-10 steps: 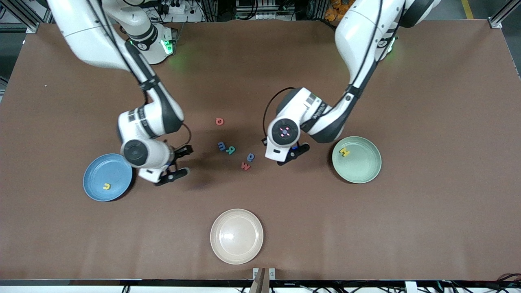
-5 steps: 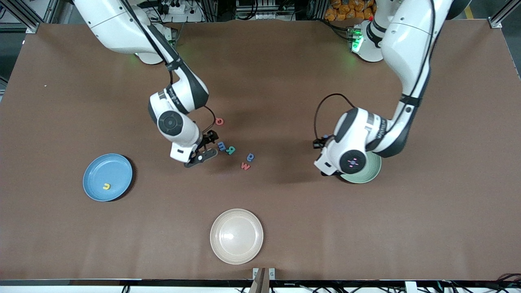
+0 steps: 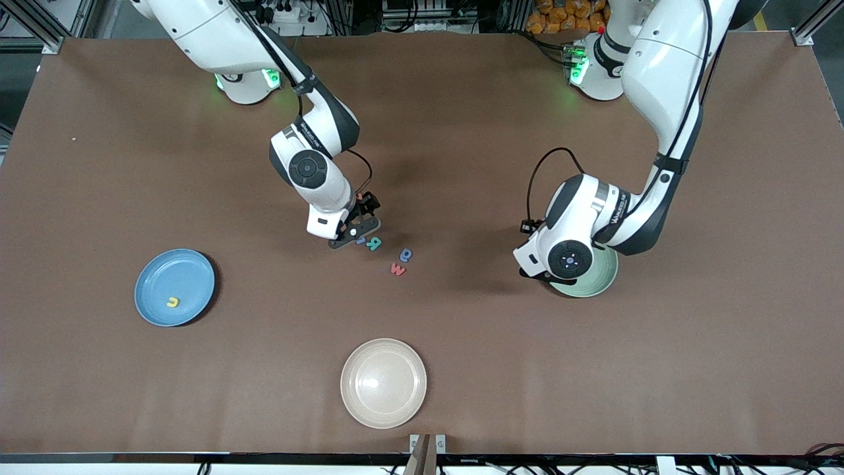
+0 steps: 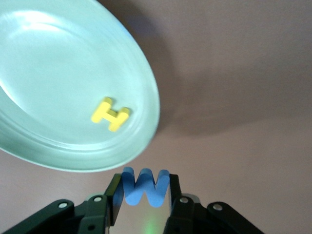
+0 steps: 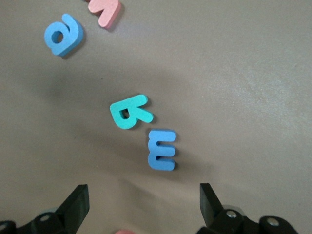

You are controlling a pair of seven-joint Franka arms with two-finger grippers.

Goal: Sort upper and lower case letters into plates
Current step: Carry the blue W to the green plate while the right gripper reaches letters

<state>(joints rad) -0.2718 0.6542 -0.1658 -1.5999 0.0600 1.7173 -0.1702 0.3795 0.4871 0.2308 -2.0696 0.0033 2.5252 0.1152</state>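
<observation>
Left gripper (image 4: 143, 204) is clamped on a blue W (image 4: 145, 186), hanging just off the rim of the pale green plate (image 4: 58, 73), which already holds a yellow H (image 4: 110, 114). Right gripper (image 5: 141, 202) has its jaws spread wide w/ nothing btwn them, low over the letter cluster mid-table: blue m (image 5: 162, 149) and teal R (image 5: 129, 112) sit right under it, nearly touching, w/ a blue a (image 5: 63, 34) and a red w (image 5: 105, 10) a bit nearer the front camera. Blue plate (image 3: 174, 287) at the right arm's end holds one yellow u (image 3: 172, 303); the cream plate (image 3: 383, 382) isn't part of the sort. Risks, as I judge them: the W isn't over the green plate yet, so a release now drops it on the table or onto the rim, where it could bounce off. On the right side, m and R are so close that wide jaws coming down may straddle both, or shove one away while closing on the other; flat foam pieces can also tip or slip out of a pinch. A red letter is mostly hidden by the right gripper in the front view, so it could get knocked. Case mix-up is also possible w/ the w shapes.
</observation>
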